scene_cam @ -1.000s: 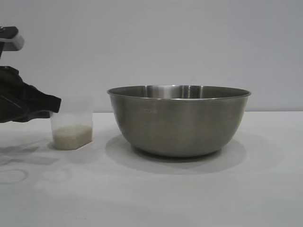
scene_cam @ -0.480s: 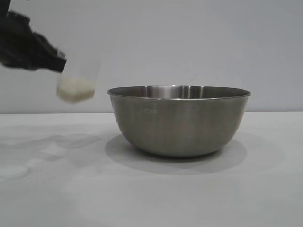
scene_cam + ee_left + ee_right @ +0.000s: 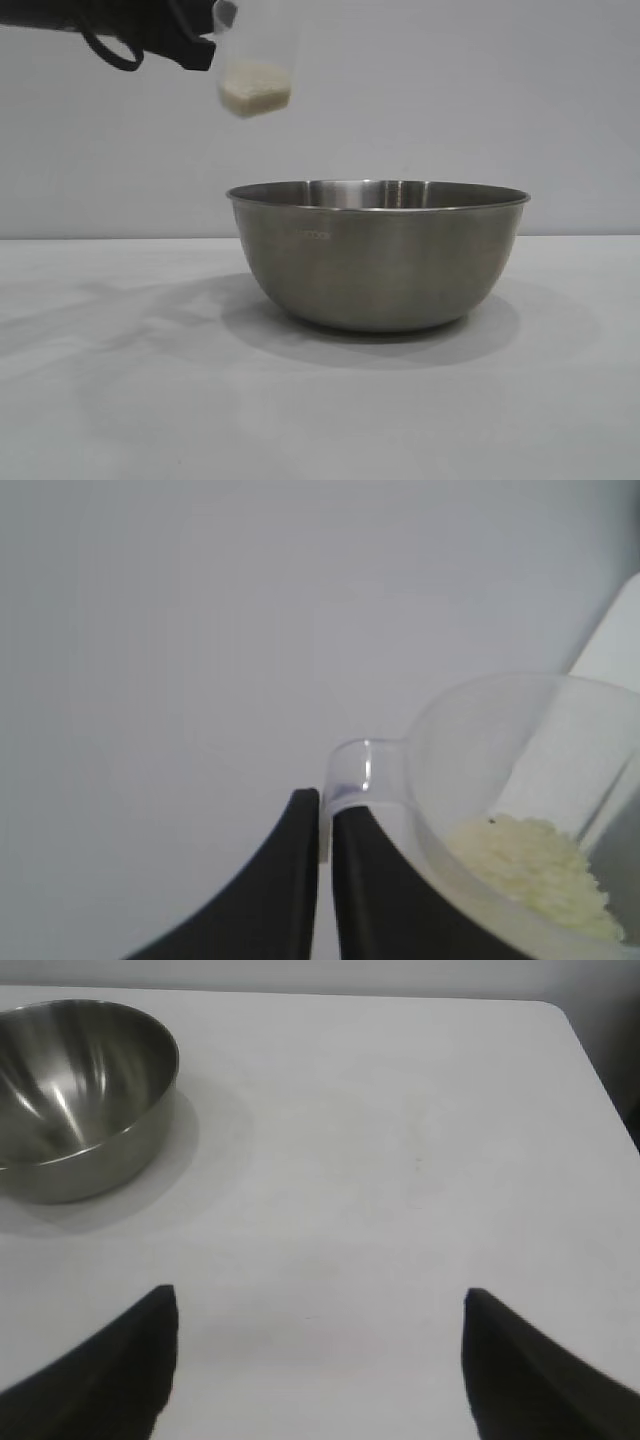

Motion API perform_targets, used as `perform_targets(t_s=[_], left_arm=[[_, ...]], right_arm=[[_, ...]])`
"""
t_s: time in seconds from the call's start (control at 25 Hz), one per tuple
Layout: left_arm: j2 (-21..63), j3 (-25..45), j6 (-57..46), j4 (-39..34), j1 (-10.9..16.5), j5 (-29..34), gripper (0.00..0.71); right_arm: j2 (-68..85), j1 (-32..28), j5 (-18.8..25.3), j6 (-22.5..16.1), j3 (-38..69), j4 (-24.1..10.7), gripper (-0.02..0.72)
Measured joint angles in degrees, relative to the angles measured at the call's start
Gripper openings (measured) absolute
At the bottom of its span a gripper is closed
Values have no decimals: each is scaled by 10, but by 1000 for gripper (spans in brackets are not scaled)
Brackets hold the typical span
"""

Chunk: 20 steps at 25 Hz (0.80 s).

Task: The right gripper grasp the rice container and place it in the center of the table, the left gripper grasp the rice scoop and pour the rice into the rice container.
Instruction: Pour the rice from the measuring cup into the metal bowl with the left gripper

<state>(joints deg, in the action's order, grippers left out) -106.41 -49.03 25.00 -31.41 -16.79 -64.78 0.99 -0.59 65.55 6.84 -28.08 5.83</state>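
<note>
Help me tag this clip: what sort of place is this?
Probably a bare lab test bench: plain white table, blank wall, only a steel rice container and a rice scoop held by the left gripper.

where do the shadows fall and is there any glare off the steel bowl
Exterior view: the wide brushed stainless-steel bowl casts a soft, broad shadow on the white tabletop around its base, spreading to both sides; its metal shows only dull reflections. Right wrist view: bright streaks of glare run down the bowl's inner wall, and its shadow lies beside it. Left wrist view: the clear plastic measuring cup is slightly soft.
</note>
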Motion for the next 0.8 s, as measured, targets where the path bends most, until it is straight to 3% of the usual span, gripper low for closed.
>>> perform_targets(t_s=[0.36, 0.64, 0.8], left_arm=[[-9, -13, 105, -100, -1, -1, 0], [-25, -14, 290, -116, -44, 35, 0], [-30, -14, 392, -116, -52, 44, 0]], right_arm=[[0, 0, 0, 0, 0, 0, 525], [0, 0, 0, 0, 0, 0, 525], [0, 0, 0, 0, 0, 0, 525]])
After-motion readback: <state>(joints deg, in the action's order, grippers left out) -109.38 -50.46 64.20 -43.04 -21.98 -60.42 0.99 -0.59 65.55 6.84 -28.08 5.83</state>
